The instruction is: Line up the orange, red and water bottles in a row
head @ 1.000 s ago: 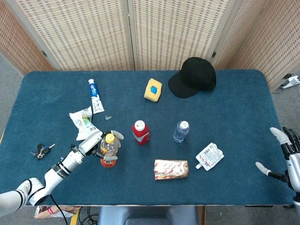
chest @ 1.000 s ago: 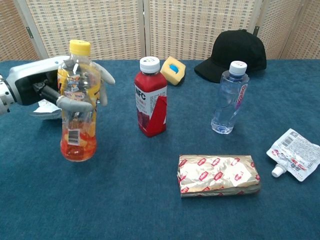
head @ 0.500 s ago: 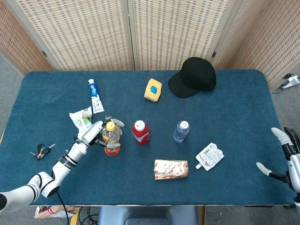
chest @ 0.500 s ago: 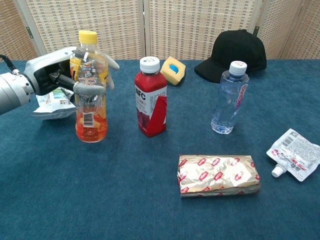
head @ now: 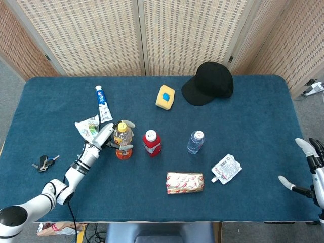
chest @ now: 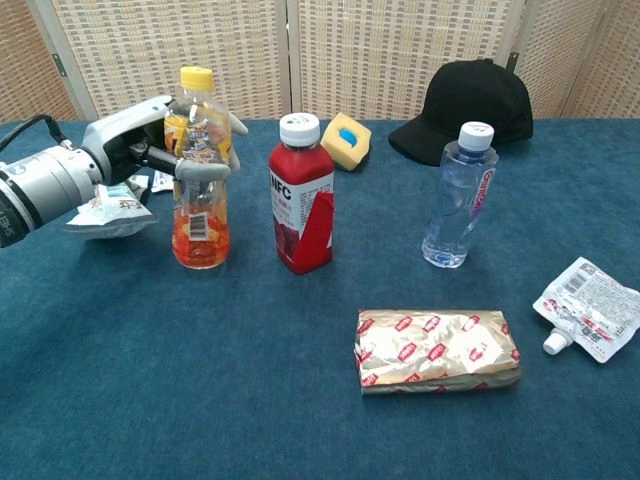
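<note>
- The orange bottle (chest: 200,170) stands upright on the bench (chest: 250,400), just left of the red bottle (chest: 301,195), roughly level with the water bottle (chest: 455,195)
- The left hand (chest: 150,150) has its fingers (chest: 203,170) clamped around it, steadying placement
- The right hand (head: 310,169) idles at the bench edge, fingers apart

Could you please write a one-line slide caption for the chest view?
Left hand holds the orange bottle upright beside the red bottle.

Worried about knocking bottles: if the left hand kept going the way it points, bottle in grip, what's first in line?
Probably the red bottle, just beyond the left hand and its orange bottle; depth uncertain.
</note>
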Robot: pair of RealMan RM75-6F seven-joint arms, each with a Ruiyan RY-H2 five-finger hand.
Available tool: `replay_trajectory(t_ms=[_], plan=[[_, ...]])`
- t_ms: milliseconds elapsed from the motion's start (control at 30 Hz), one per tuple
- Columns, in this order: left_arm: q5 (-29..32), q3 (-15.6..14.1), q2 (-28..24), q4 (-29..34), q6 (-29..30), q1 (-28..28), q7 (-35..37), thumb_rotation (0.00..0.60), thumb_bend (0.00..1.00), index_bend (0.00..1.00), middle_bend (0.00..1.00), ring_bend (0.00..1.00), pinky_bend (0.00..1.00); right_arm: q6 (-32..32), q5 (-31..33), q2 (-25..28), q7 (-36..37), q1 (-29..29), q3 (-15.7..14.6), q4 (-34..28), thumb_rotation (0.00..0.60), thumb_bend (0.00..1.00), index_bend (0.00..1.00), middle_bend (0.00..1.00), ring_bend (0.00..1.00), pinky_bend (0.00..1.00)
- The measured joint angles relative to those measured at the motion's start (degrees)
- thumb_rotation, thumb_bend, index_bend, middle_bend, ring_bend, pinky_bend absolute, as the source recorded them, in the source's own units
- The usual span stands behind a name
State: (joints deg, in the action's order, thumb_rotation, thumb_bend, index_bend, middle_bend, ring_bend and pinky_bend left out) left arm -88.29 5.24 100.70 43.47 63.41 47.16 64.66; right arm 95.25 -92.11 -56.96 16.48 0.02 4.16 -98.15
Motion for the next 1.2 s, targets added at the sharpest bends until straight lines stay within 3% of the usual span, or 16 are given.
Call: replay_trajectory(t_ms=[267,333,467,567,667,767,1200], plan=[[1.33,0.79,3.34,-5.80,-1.28,0.37,1.87,0.600,0.12,0.52,0.49,0.47,0.69,0.09,0.09,0.35,-0.24,-0.22,-0.02,-0.30,0.600,0.09,0.12,0.14,0.01,0.04],[1.35,0.73,3.82,-6.78,-1.28,0.31,2.20,0.600,0.11,0.43,0.42,0.44,0.67,0.13,0.08,0.44,-0.40,-0.30,-0.05,-0.42,0.600,0.09,0.12,0.14,0.01,0.04],[0.72,0.07,4.02,-7.42,-0.38,-0.09,3.02,0.600,0.11,0.13,0.21,0.32,0.59,0.05,0.28,0.56,-0.48,-0.40,-0.07,-0.52,0.600,0.09,0.12,0.14,0.01,0.04],[-0.02,-0.72,3.78,-7.62,0.32,-0.46,3.20,0.600,0.11,0.02,0.09,0.19,0.45,0.18,0.16,0.58,-0.39,-0.50,-0.10,-0.52,0.600,0.09,0.12,0.14,0.01,0.04],[-0.30,-0.99,3.27,-7.23,0.95,-0.79,3.59,0.600,0.11,0.00,0.01,0.10,0.35,0.37,0.05,0.68,-0.44,-0.63,-0.12,-0.60,0.600,0.09,0.12,0.14,0.01,0.04],[-0.69,-1.62,2.54,-6.66,1.17,-1.19,3.46,0.600,0.11,0.00,0.00,0.04,0.30,0.51,-0.08,0.70,-0.41,-0.66,-0.10,-0.67,0.600,0.09,0.12,0.14,0.01,0.04],[-1.70,-4.22,0.48,-5.78,-0.44,-2.69,0.78,0.600,0.11,0.00,0.00,0.00,0.22,0.78,-0.21,0.57,0.34,-0.94,-0.18,-0.17,0.600,0.09,0.12,0.14,0.01,0.04]])
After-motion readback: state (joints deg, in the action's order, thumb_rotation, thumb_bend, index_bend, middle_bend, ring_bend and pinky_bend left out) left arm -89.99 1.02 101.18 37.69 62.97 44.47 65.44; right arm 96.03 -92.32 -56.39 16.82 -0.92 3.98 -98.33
